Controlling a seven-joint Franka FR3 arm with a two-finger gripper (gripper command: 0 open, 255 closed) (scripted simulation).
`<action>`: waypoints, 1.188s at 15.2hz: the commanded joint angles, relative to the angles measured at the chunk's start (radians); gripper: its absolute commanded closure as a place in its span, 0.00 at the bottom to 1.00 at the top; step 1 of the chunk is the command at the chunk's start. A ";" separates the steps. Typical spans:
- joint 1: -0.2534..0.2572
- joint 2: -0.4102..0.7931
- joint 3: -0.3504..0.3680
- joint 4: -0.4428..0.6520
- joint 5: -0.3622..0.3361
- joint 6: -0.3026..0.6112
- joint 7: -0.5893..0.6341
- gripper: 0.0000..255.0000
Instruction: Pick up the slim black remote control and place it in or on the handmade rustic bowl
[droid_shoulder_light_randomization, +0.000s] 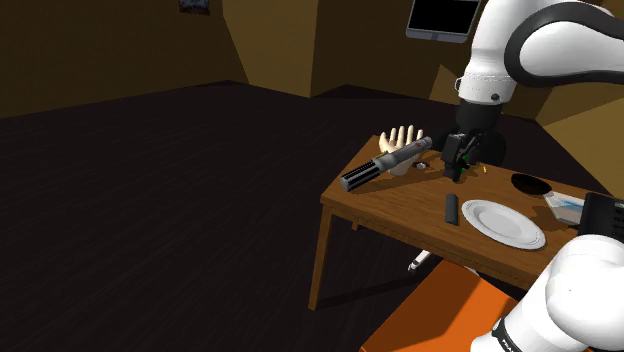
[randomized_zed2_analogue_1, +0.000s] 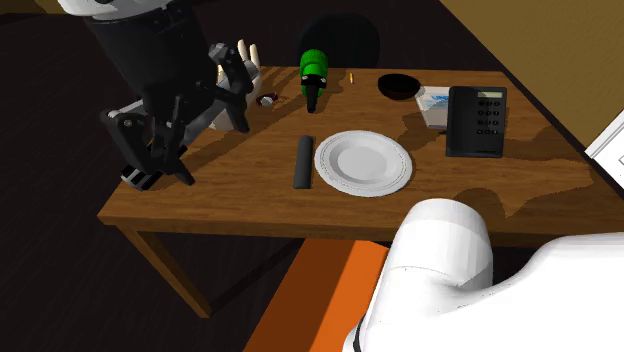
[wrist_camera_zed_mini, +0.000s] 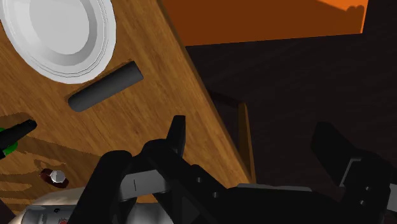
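The slim black remote (droid_shoulder_light_randomization: 451, 209) (randomized_zed2_analogue_1: 303, 162) (wrist_camera_zed_mini: 105, 87) lies flat on the wooden table (droid_shoulder_light_randomization: 390, 200), close beside a white plate (droid_shoulder_light_randomization: 503, 222) (randomized_zed2_analogue_1: 363, 162) (wrist_camera_zed_mini: 60, 35). A small dark bowl (droid_shoulder_light_randomization: 529, 184) (randomized_zed2_analogue_1: 398, 86) stands beyond the plate, near the table's far edge. My black gripper (droid_shoulder_light_randomization: 455, 166) (randomized_zed2_analogue_1: 192, 148) (wrist_camera_zed_mini: 257, 143) hangs open above the table's end, apart from the remote, with nothing between its fingers. In the wrist view its fingers reach out over the table's edge and the dark floor.
A green bottle (randomized_zed2_analogue_1: 314, 75) (wrist_camera_zed_mini: 9, 137) lies near the bowl. A pale hand-shaped ornament (droid_shoulder_light_randomization: 403, 143) and a long dark torch-like cylinder (droid_shoulder_light_randomization: 383, 166) sit at the table's end. A black desk phone (randomized_zed2_analogue_1: 476, 120) stands past the plate. An orange block (droid_shoulder_light_randomization: 440, 310) is below.
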 joint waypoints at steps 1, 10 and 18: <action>0.000 0.000 0.000 0.000 0.000 0.000 0.000 0.00; -0.145 0.046 -0.122 -0.190 -0.048 0.274 0.106 0.00; -0.277 0.157 -0.243 -0.312 -0.087 0.543 0.189 0.00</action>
